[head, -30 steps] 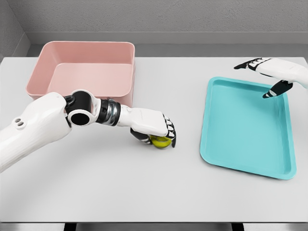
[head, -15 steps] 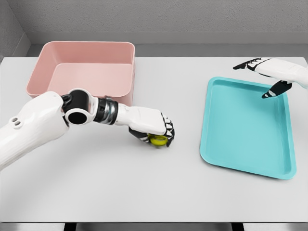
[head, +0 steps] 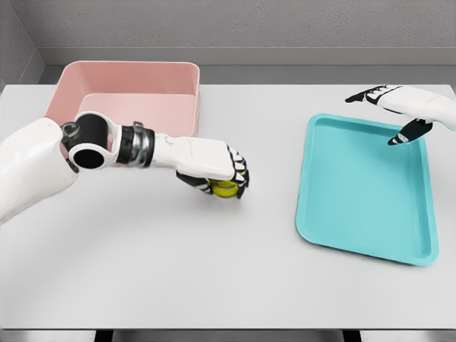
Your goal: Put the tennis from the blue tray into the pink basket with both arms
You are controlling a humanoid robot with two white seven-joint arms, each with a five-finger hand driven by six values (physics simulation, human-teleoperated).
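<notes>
Left hand (head: 214, 169) nearer basket (head: 128, 100), fingers (head: 239, 178) gripping tennis (head: 225, 189)

White table (head: 235, 285) fills view; grey textured wall (head: 249, 21) behind; soft even light; dark gap under front edge.

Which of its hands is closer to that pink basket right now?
Left. The left hand, curled around the tennis ball, sits just off the pink basket's near right corner. The right hand hovers beyond the blue tray.

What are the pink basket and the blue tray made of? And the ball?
Pink basket: looks like smooth matte plastic, with thin even walls. Blue tray: probably plastic too, smooth with rounded rim. Tennis ball: yellow-green, mostly hidden in the left hand; fuzz can't be seen.
</notes>
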